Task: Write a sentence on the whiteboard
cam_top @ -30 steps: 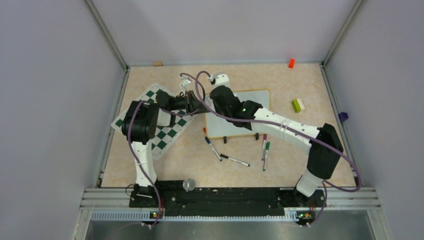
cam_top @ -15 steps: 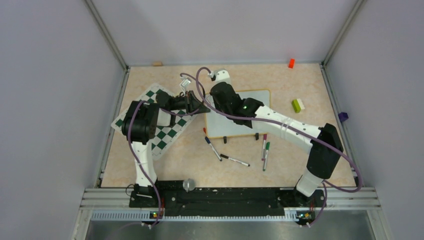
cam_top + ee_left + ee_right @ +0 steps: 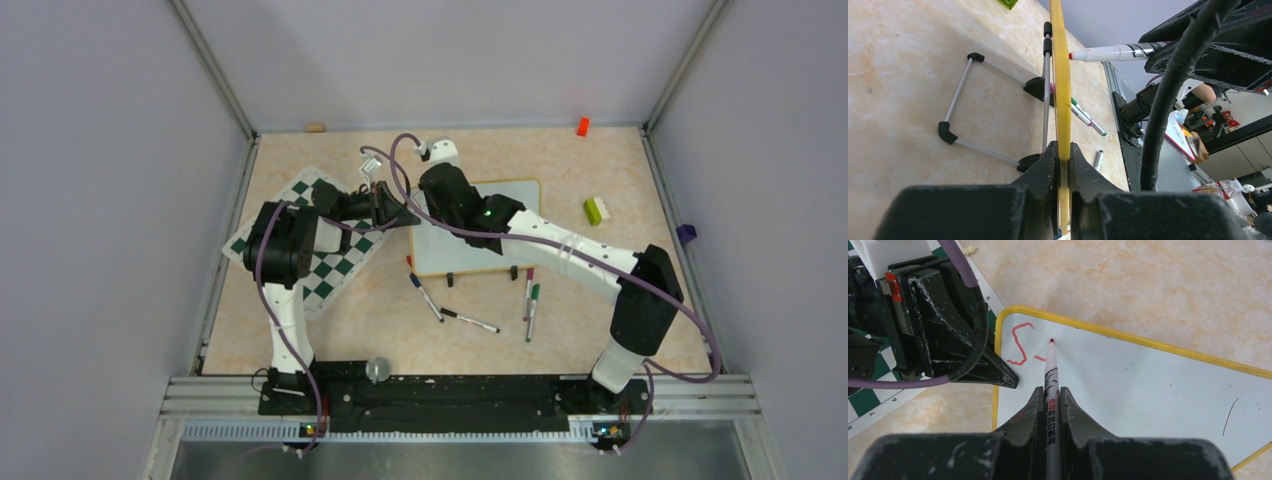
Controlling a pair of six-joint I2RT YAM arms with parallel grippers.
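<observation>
- Pincers, two. My left pincer (image 3: 1063, 150) is clamped on the yellow edge of the whiteboard (image 3: 455, 250). My right pincer (image 3: 1050, 392) is closed around one red marker (image 3: 1050, 370).
- Whiteboard, one. It sits mid-tabletop, just right of the chessboard mat (image 3: 320, 270), with two small black feet at its near edge.
- Of the sentence (image 3: 1019, 344), there is one red letter S and one short stroke beside it, both in the board's corner next to my left pincer. The marker tip is just past that stroke; I cannot tell whether it touches the surface.
- Loose markers, four. All lie on the tabletop (image 3: 600, 160) near the board's near edge: one (image 3: 425, 295) and another (image 3: 470, 320) to the left, and a pair (image 3: 530, 300) side by side to the right.
- Small blocks: one orange (image 3: 582, 126) at the far edge and one green-and-white (image 3: 596, 210) right of the board.
- From above, my right arm and its cable cover the board's far left corner, so the writing and my right pincer are hidden there.
- From the left wrist, the board shows edge-on only, so its face is unreadable.
</observation>
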